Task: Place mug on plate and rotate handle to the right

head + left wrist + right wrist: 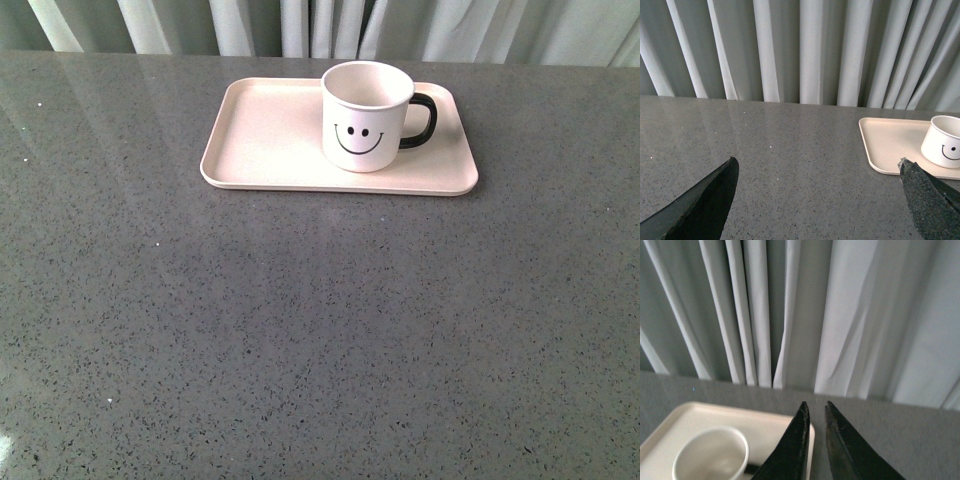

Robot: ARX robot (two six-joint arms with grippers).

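The white mug (366, 116) with a black smiley face stands upright on the right half of the pale pink plate (268, 140). Its black handle (421, 121) points to the right. Neither arm shows in the front view. In the left wrist view my left gripper (817, 162) is open and empty above the table, with the plate (887, 145) and mug (943, 141) off to one side. In the right wrist view my right gripper (815, 406) is slightly open and empty, raised beside the plate (675, 427) and mug (710, 456); a bit of the handle (752, 469) shows.
The grey speckled table (300, 330) stretches wide in front of the plate. Pale curtains (320, 25) hang just behind the table's far edge.
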